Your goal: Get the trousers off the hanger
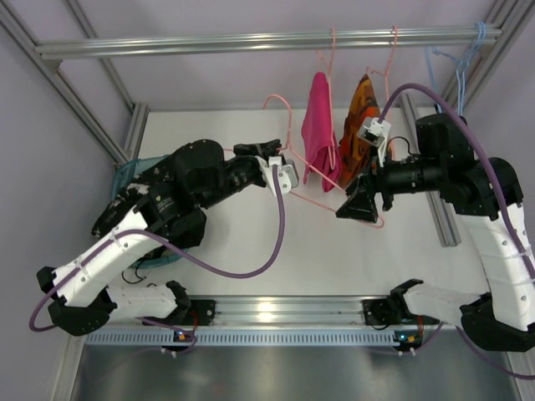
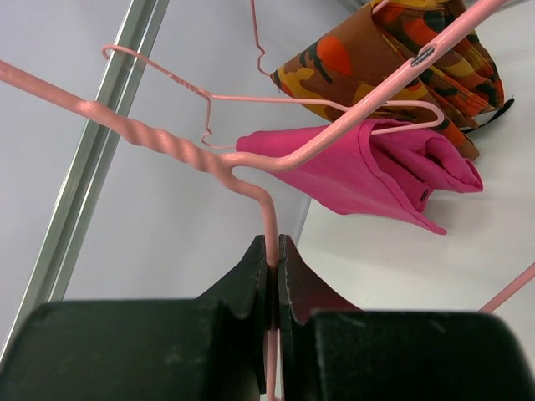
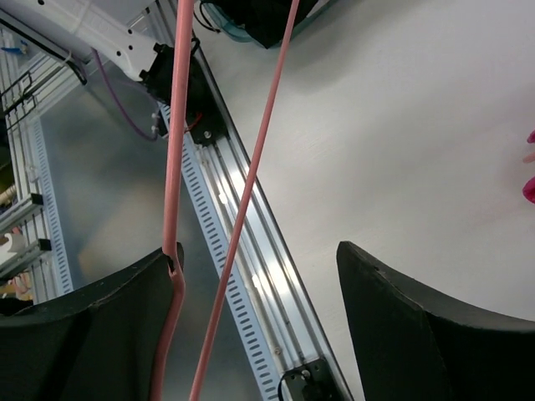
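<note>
The pale-pink wire hanger (image 1: 290, 125) hangs bare in mid-air over the table, its lower wire running to the right (image 1: 322, 203). My left gripper (image 1: 280, 154) is shut on its wire just below the twisted neck, as the left wrist view shows (image 2: 272, 251), with the hanger's neck (image 2: 167, 142) above the jaws. My right gripper (image 1: 359, 205) is open; two pink hanger wires (image 3: 178, 125) cross between its fingers (image 3: 257, 249), one resting against the left finger (image 3: 125, 309). The speckled black trousers lie in the teal basket.
A magenta-pink garment (image 1: 318, 129) and an orange camouflage garment (image 1: 358, 125) hang on other pink hangers from the top rail (image 1: 251, 40). Light-blue hangers (image 1: 456, 63) hang at the far right. A teal basket (image 1: 125, 171) sits under the left arm.
</note>
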Robot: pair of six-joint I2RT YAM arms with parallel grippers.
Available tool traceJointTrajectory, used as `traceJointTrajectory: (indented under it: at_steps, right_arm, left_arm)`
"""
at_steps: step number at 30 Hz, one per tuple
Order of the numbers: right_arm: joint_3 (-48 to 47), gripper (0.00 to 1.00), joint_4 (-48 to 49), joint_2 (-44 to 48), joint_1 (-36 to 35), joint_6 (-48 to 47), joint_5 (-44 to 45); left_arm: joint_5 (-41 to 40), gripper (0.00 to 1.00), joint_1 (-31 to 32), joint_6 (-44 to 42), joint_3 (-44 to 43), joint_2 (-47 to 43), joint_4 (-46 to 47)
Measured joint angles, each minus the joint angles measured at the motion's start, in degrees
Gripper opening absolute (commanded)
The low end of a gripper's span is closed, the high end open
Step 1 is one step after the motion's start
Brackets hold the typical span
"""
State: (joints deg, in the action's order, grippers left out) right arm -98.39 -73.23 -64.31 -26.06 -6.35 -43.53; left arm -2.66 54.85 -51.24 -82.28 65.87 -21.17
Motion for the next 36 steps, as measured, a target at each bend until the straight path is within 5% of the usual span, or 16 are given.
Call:
traceJointTrajectory:
  at_steps: [5,8,11,12,16,20,21,26,36]
  right_arm:
    - [-1.4,0.53,0.6,-2.3,-1.8,0.8,0.2]
    - [-1.5,0.33,0.7,-3.3,-3.2,0.9,0.5]
    - [-1.5,0.03,0.7,-3.5,-4.2,0.6,1.1]
    - [-1.5,0.0,0.7,-3.3,-4.3,0.4,1.2]
    - [-1.5,0.0,0.8,-2.8,-4.6,0.3,2.7]
    - [-1.5,0.0,0.7,-1.6,-4.6,0.5,4.4]
    - [-1.5,0.0,0.7,-1.1,-4.6,0.5,4.8]
    - [-1.5,0.0,0.8,2.3,-3.3,0.6,6.0]
    - [-3.8,0.0,0.7,13.1,13.6,3.3,6.8]
  left_arm:
    - [0.0,0.0,0.0,0.5,0.0,0.7,0.0]
    - [-0.1,0.0,0.0,0.5,0.0,1.2,0.0]
    - [-0.4,0.0,0.0,0.5,0.0,1.3,-0.3]
    - [-0.6,0.0,0.0,0.4,0.0,1.3,-0.4]
    - [-0.8,0.0,0.0,0.5,0.0,1.3,-0.5]
    - [-0.6,0.37,0.1,1.7,0.0,1.3,-0.3]
    - [-0.7,0.57,-0.2,2.6,0.0,1.1,-0.2]
    - [-1.2,0.98,-3.1,9.9,-1.4,0.9,0.1]
    - [0.6,0.98,-12.3,26.7,-7.7,-2.3,1.3]
